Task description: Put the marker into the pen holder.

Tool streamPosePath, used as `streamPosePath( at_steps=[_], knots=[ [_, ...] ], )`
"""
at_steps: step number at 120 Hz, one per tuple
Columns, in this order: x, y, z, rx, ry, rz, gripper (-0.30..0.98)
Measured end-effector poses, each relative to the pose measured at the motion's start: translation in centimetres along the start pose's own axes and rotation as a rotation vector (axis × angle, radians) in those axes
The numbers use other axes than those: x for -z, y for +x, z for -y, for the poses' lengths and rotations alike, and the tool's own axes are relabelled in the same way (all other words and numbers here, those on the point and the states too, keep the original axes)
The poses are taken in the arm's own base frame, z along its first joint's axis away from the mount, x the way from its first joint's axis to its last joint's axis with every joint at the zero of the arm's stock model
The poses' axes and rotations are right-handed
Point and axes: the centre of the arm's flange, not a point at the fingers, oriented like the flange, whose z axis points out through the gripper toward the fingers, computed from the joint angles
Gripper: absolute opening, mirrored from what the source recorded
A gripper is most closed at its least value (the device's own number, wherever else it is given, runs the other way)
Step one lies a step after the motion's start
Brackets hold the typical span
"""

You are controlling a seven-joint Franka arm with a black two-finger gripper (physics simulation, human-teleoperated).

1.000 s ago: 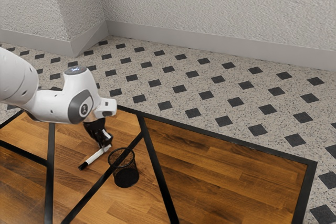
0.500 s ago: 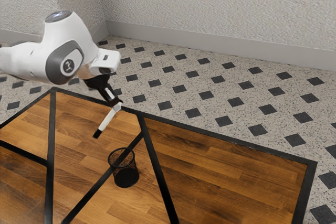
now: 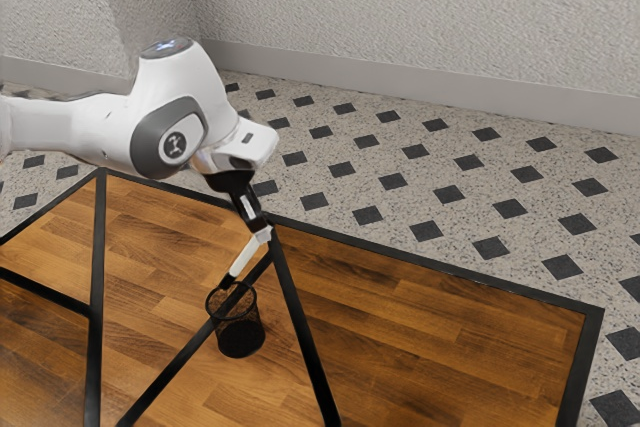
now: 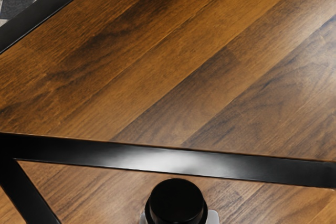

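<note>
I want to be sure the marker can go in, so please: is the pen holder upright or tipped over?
Upright. The pen holder stands on its dark base on the table, with its round rim facing up.

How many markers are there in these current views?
1. The marker is held tilted in the gripper, its black end pointing down toward the mesh pen holder. Anything behind the arm would be hidden.
</note>
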Motion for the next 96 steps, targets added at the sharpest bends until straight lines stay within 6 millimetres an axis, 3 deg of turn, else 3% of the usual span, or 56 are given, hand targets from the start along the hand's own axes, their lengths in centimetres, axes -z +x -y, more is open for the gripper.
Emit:
streamPosePath(
  at_steps=[12, 32, 68, 88, 96],
  knots=[
    [-1.4, 0.6, -0.9, -0.025, -0.024, 0.009, -0.10],
    [-3.1, 0.4, -0.5, -0.024, -0.047, 0.022, -0.10],
    [-4.8, -3.5, 0.8, 0.022, -0.083, 0.085, -0.10],
    [-5.2, -4.8, 1.4, 0.038, -0.127, 0.121, 0.23],
    [-4.4, -4.9, 1.4, 0.034, -0.132, 0.120, 0.35]
  ],
)
